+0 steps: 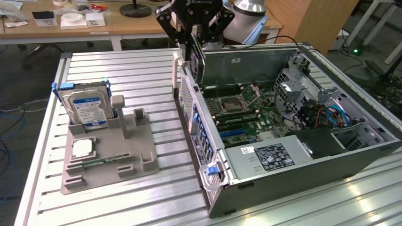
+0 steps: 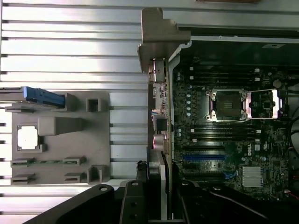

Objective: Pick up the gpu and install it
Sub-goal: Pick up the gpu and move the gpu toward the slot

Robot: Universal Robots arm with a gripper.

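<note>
Above the eleven-o'clock corner of the open computer case (image 1: pixel 276 188) in the exterior view, the gripper (image 1: pixel 196 35) clamps the gpu (image 1: pixel 198 66), which hangs edge-on. It looks light, stiff and fragile: best held by the board's edges, never its contacts.

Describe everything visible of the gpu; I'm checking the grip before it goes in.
The gpu shows edge-on as a thin dark slab, held upright by the gripper, which is shut on it. It hangs over the open computer case, along its port-side wall at the exterior view's left, not seated in any motherboard slot. Board colour and cooler detail cannot be made out.
</note>
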